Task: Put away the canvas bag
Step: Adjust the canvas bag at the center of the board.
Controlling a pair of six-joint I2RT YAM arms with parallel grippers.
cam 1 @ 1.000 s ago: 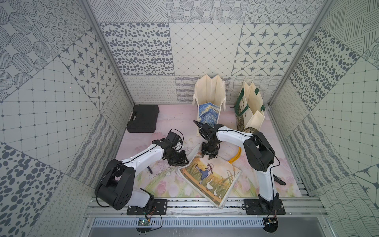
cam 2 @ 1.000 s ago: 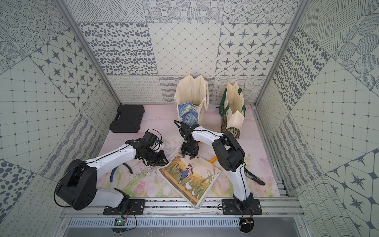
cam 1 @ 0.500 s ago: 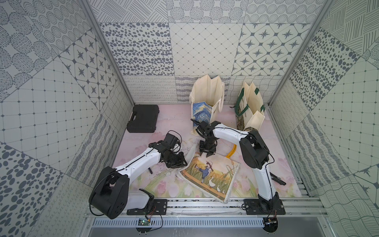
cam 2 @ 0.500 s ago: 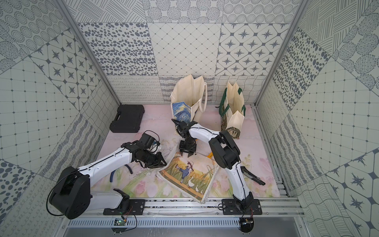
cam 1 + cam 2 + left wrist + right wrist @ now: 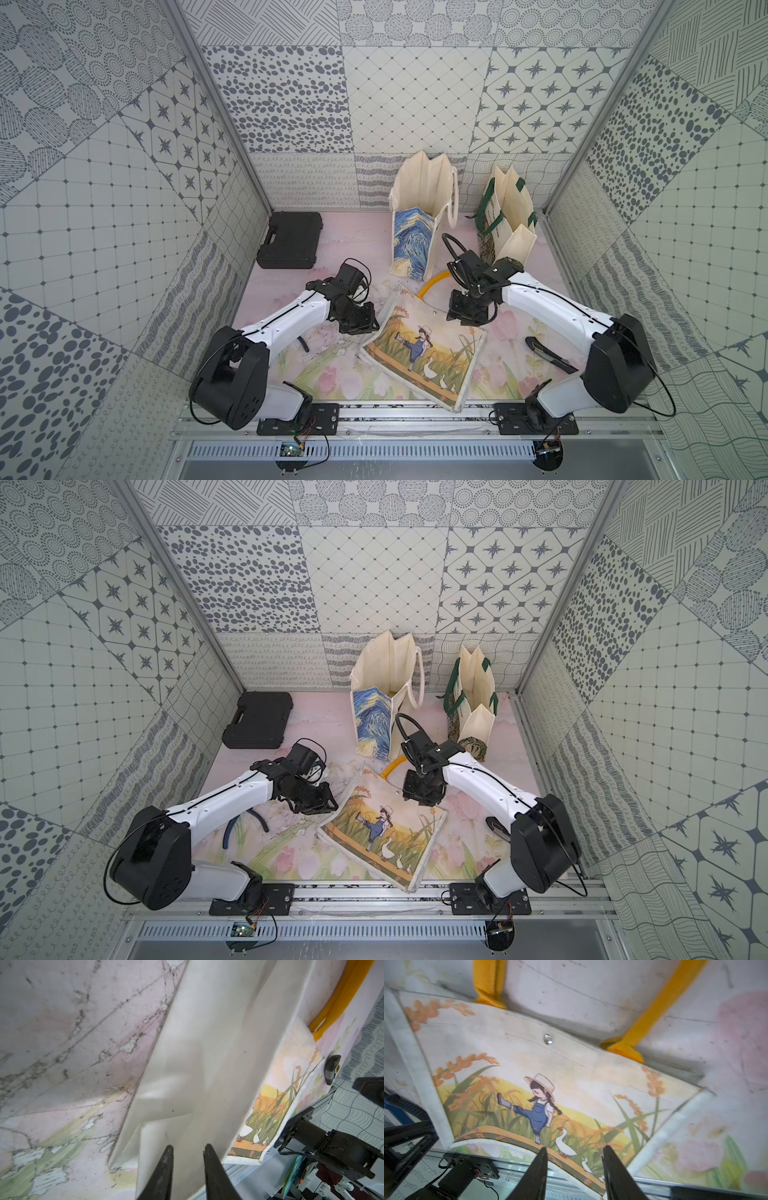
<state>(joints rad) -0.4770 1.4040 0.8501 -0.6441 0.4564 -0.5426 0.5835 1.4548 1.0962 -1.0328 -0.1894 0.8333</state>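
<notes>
Just beside both pincers, the girl-and-geese canvas bag [image 5: 424, 353] lies flattened, not yet stowed. The left pincer [image 5: 188, 1147] is narrowly parted at its side fold. The right pincer [image 5: 574, 1149] gapes wider over its printed face; neither visibly grips it.

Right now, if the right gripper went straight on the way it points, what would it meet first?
Likely the canvas bag, near its printed geese: the right gripper aims open-jawed at it; depth unclear.

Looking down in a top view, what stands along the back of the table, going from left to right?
Black case → blue-painted bag → green-handled bag.
</notes>
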